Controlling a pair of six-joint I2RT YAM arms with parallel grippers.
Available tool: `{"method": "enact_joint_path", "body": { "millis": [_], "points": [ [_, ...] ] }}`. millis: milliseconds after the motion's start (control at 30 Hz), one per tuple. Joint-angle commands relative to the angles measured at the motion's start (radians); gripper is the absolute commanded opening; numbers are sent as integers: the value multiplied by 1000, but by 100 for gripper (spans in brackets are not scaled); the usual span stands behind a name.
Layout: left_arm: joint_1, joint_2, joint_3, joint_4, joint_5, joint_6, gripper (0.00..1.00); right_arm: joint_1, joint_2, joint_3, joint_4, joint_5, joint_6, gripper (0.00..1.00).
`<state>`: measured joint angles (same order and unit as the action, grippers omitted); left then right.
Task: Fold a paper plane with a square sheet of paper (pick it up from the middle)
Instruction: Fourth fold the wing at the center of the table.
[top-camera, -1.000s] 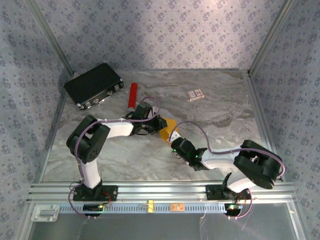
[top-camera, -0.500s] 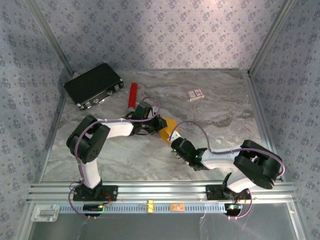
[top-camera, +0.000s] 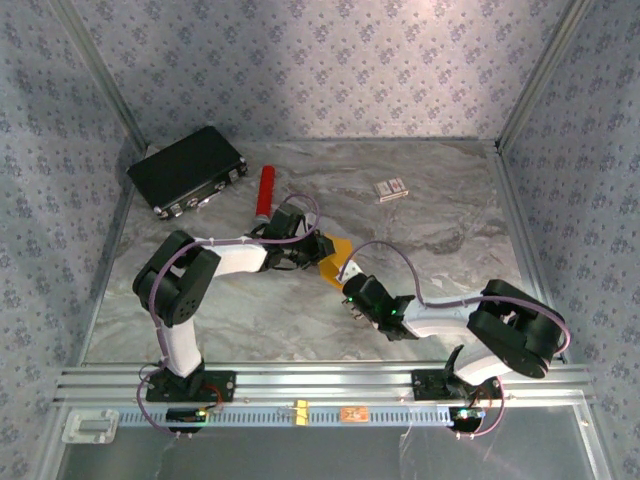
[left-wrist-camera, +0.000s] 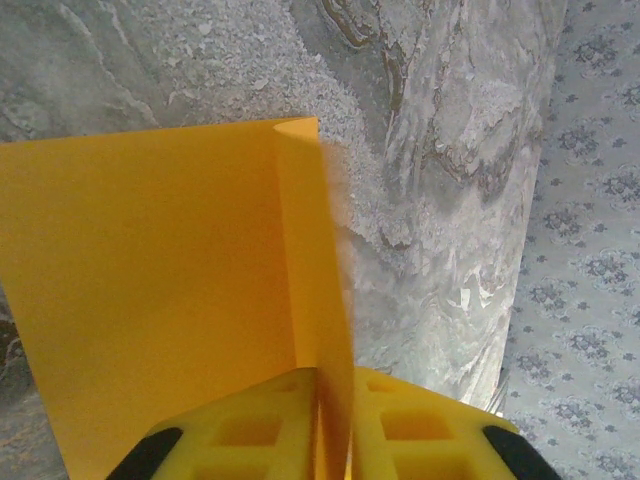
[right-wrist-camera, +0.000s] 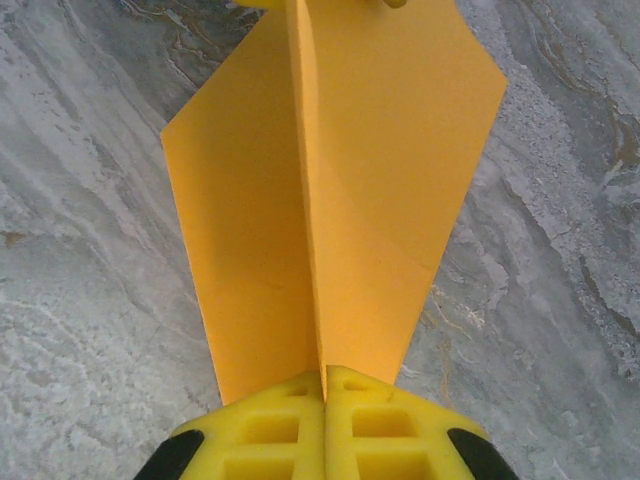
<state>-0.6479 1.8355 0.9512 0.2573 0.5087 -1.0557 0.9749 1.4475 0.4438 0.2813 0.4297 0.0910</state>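
Note:
The square sheet of paper (right-wrist-camera: 380, 180) is orange-yellow and folded into a pointed dart shape with a raised centre crease: the paper plane. It lies mid-table (top-camera: 336, 263) between the two grippers. My left gripper (top-camera: 320, 247) is shut on it from the far left. In the left wrist view the upright fold (left-wrist-camera: 310, 250) runs into the yellow fingers (left-wrist-camera: 250, 430), where the gripper (left-wrist-camera: 335, 375) pinches it. My right gripper (top-camera: 348, 283) holds the near end. In the right wrist view the gripper (right-wrist-camera: 323, 372) is shut on the centre crease, and the wings spread flat over the marble table (right-wrist-camera: 80, 300).
A black case (top-camera: 188, 168) lies at the back left, with a red cylinder (top-camera: 265, 191) just right of it. A small white-and-red box (top-camera: 391, 188) sits at the back centre. Patterned walls and metal posts enclose the table; an aluminium rail (top-camera: 320, 380) runs along the near edge.
My right wrist has not moved. The left arm and the paper stay where they were.

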Motion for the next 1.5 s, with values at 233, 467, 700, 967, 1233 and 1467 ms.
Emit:
{"method": "enact_joint_path", "body": {
  "millis": [233, 467, 700, 967, 1233, 1467],
  "points": [
    [2, -82, 12, -101, -80, 54, 42, -73, 30, 2, 44, -202, 80, 4],
    [2, -132, 2, -166, -144, 68, 50, -121, 57, -5, 85, -302, 118, 5],
    [1, -158, 1, -198, -166, 80, 52, -169, 70, -14, 99, -397, 161, 5],
    [2, -178, -1, -205, -185, 80, 48, -212, 86, -13, 101, -478, 221, 5],
    [2, -183, -7, -198, -180, 80, 24, -267, 106, -26, 144, -599, 294, 5],
    [-4, -165, -17, -162, -145, 74, 11, -318, 126, -36, 184, -698, 356, 5]
  ]
}}
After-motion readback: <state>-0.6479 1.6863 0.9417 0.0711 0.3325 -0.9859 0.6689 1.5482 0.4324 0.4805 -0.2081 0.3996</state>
